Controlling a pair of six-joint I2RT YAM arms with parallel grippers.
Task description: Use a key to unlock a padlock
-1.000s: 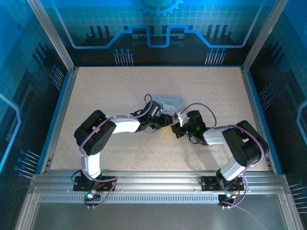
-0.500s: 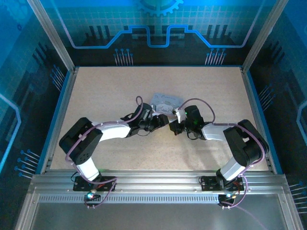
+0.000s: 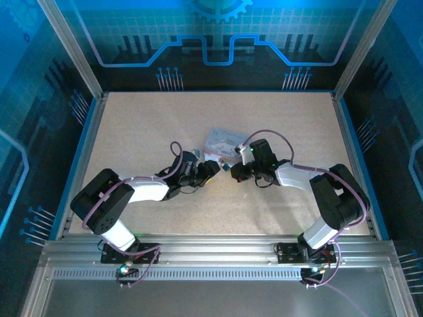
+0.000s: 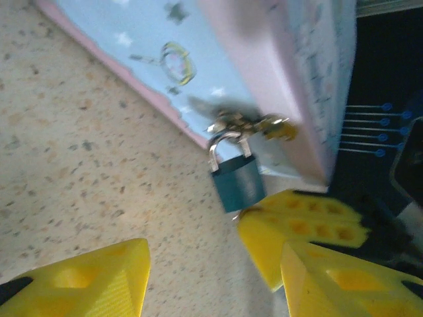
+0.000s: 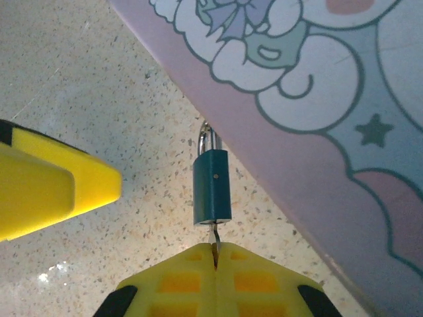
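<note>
A small teal padlock (image 5: 212, 187) hangs by its silver shackle from the hasp of a pale cartoon-print tin (image 5: 317, 99). The same padlock (image 4: 238, 181) and tin (image 4: 264, 59) appear in the left wrist view. My right gripper (image 5: 215, 247) is shut on the thin grey key (image 5: 215, 236), whose tip meets the padlock's underside. My left gripper (image 4: 211, 264) is open just short of the padlock, with bare table between its yellow fingers (image 4: 86, 277). In the top view the left gripper (image 3: 211, 168) and right gripper (image 3: 232, 172) face each other by the tin (image 3: 228, 140).
One left-gripper finger (image 5: 53, 188) shows to the left of the padlock in the right wrist view. The speckled beige table (image 3: 158, 125) is bounded by aluminium rails and blue walls. Both arms reach in from the near edge.
The left arm has risen slightly and its elbow has swung left, drawing its gripper slightly back. The right gripper has edged left toward the tin, which has shifted a little left.
</note>
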